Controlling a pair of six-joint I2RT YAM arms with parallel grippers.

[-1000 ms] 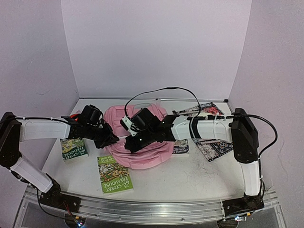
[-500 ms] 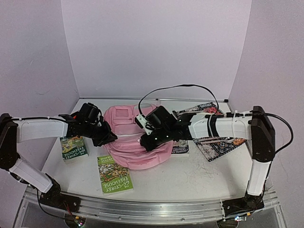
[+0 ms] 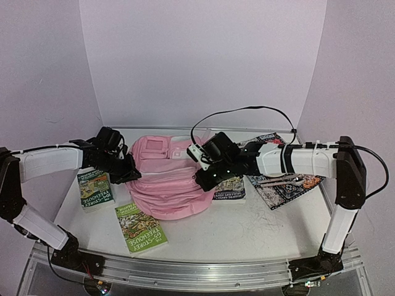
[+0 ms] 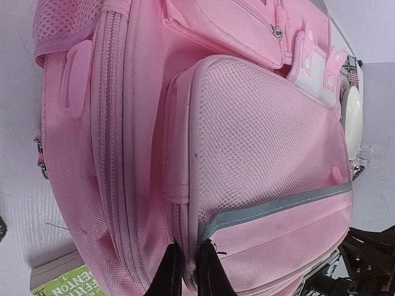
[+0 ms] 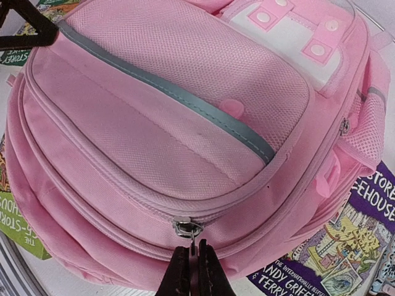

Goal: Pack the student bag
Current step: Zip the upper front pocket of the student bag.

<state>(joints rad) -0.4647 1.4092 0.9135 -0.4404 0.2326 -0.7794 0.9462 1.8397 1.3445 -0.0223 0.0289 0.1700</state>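
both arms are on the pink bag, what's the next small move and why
Probably slide the right gripper along the zip track. Its jaws are shut on the zip pull, the student bag looks zipped closed, and the books lie outside it. The left gripper pinches the bag's fabric, which should brace it.
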